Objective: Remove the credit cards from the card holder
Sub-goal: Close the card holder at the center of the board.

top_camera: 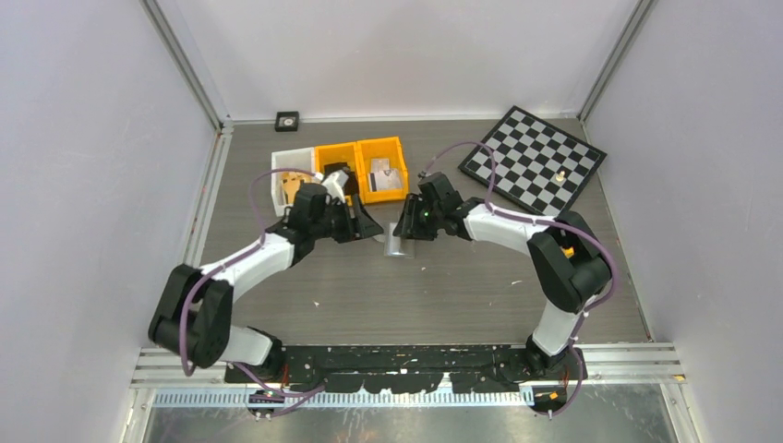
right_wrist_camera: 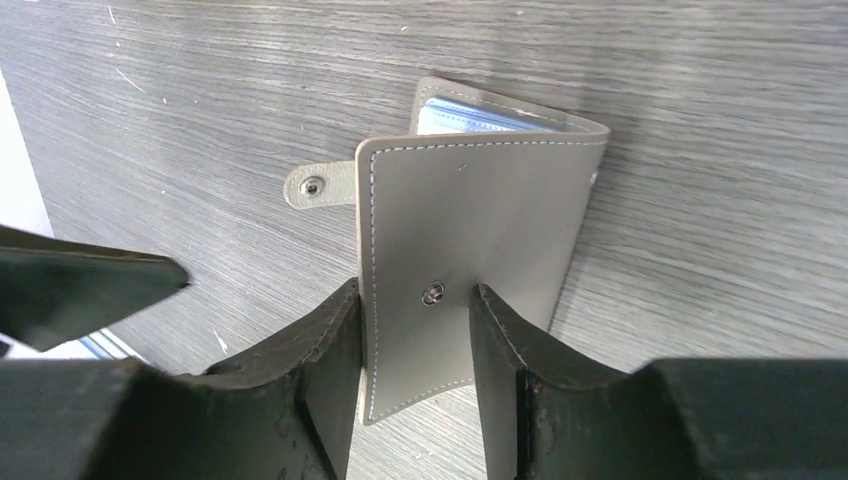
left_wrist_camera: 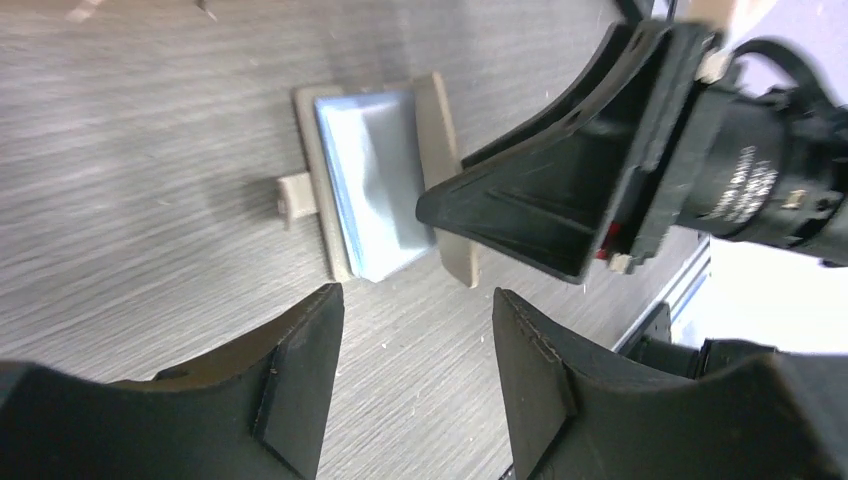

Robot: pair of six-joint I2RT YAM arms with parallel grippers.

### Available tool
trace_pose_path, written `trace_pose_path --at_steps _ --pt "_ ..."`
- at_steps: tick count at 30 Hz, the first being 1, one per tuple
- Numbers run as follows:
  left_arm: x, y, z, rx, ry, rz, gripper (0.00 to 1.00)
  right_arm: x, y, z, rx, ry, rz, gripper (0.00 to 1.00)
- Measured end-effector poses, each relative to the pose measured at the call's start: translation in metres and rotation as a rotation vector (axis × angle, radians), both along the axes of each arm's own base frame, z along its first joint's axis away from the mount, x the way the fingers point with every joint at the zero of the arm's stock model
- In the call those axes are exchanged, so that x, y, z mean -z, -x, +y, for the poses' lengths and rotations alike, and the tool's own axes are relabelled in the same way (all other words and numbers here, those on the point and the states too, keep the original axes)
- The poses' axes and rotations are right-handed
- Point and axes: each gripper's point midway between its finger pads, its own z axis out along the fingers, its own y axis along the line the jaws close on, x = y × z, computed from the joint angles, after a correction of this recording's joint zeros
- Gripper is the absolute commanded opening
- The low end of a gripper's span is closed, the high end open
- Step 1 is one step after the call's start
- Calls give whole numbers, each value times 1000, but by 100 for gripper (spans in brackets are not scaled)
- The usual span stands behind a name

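Right wrist view had the right end effector point(right_wrist_camera: 408, 350) opening at the raised flap of the card holder point(right_wrist_camera: 470, 250), fingers loosely on both sides of its snap. The left end effector point(left_wrist_camera: 415, 365) sat partly open with nothing in it, just beside the holder. The holder lay unfolded on the desk point(right_wrist_camera: 200, 120), a pale blue card point(left_wrist_camera: 375, 180) showing in its pocket.

A lab test cell: plain white walls point(top_camera: 92, 138) on aluminium framing point(top_camera: 189, 69) enclose a grey table point(top_camera: 443, 295) with bolted arms.
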Motion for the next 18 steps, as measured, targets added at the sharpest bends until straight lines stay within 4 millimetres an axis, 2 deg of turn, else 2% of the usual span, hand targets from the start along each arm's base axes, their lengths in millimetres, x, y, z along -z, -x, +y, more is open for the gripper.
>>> trace_pose_path --at_steps 2,4,8,12,14,16,18 --pt "-12 -3 12 -44 10 -44 56 5 0 7 -18 2 7 52" --pt "-13 -6 21 -79 8 -59 55 10 -1 13 -32 3 15 55" --pt "-6 -5 24 -88 -4 -45 57 24 -3 20 -45 11 44 59" --pt "-4 -5 25 -93 -10 -48 62 21 -4 23 -54 -2 41 68" --pt "-4 -5 28 -101 -18 -58 72 16 -3 22 -60 -3 24 71" --pt "-7 -4 31 -110 -24 -79 99 9 1 16 -66 -3 2 74" --pt "-15 -3 36 -122 -34 -120 100 -5 6 10 -71 -8 -35 77"
